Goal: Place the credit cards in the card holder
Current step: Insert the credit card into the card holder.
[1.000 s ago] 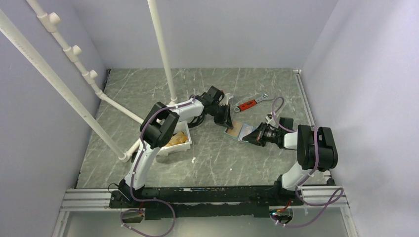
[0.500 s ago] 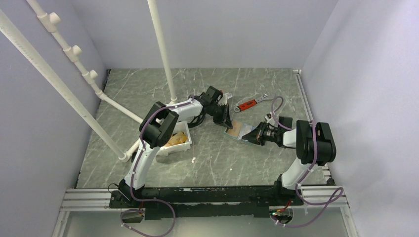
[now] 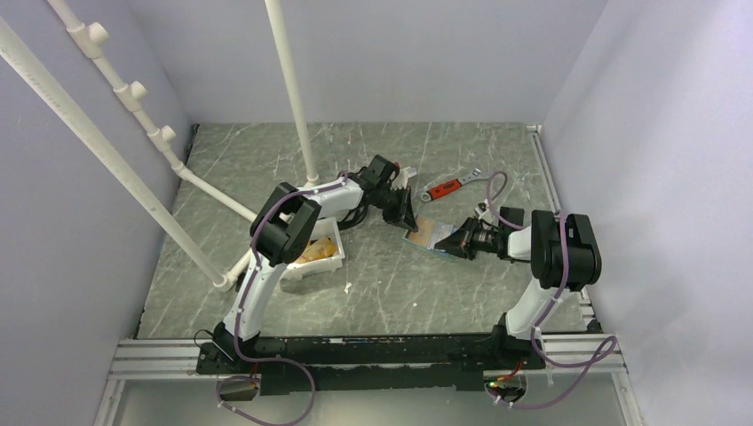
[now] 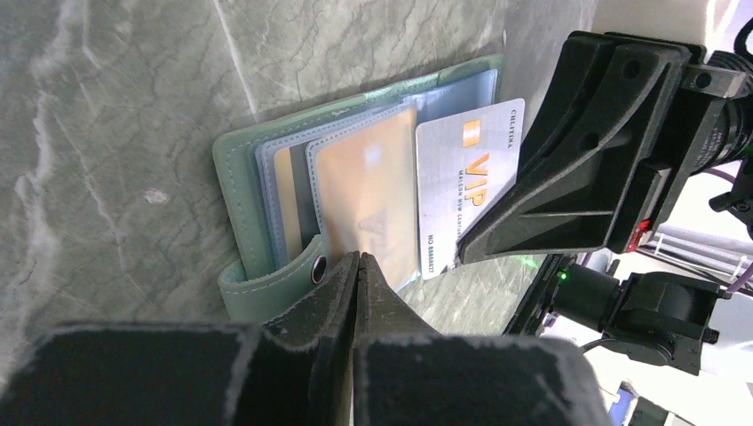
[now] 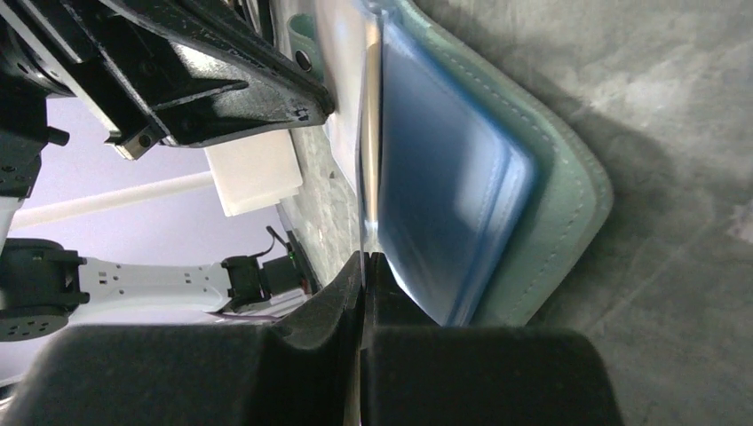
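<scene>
On the desk (image 3: 373, 284), between both arms, we see the card holder (image 4: 233, 160) lying open. Our right pincer (image 5: 364, 257) is pressed together on a silver VIP card (image 4: 462, 177), which lies just beside a pocketed gold card (image 4: 368, 195). Our left pincer (image 4: 357, 257) is pressed together at the edge of the holder's clear pockets.
</scene>
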You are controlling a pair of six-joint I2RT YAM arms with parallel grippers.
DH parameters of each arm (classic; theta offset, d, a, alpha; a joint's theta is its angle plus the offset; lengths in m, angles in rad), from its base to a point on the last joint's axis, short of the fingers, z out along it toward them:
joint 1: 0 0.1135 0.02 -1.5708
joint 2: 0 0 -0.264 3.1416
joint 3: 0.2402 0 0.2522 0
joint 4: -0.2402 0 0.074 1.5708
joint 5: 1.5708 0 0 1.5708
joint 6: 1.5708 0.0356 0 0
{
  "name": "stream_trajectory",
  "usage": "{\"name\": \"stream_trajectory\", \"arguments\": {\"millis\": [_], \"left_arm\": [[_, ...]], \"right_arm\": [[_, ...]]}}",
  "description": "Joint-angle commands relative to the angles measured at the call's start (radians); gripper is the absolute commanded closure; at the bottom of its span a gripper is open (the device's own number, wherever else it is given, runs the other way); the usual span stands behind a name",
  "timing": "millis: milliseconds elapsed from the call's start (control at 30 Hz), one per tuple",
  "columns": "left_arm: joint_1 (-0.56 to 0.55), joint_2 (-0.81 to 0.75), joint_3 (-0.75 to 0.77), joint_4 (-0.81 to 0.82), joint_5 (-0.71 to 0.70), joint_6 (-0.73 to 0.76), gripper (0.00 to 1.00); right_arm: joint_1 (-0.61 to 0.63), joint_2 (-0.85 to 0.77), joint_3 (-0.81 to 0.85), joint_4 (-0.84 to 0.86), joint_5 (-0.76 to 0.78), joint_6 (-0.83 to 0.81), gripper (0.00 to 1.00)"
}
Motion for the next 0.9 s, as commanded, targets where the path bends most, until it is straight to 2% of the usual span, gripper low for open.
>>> {"name": "stream_trajectory", "arguments": {"millis": [0, 767, 867], "left_arm": [[0.004, -0.018, -0.017, -0.002, -0.001, 0.011, 0.94], [0.005, -0.014, -0.023, 0.009, 0.010, 0.009, 0.94], [0.005, -0.012, -0.019, 0.011, 0.011, 0.009, 0.94]], "right_arm": [[-0.002, 0.027, 0.031, -0.017, -0.010, -0.029, 1.00], [0.033, 0.108, 0.143, -0.086, 0.009, -0.065, 1.00], [0.047, 0.100, 0.162, -0.148, 0.044, -0.113, 1.00]]}}
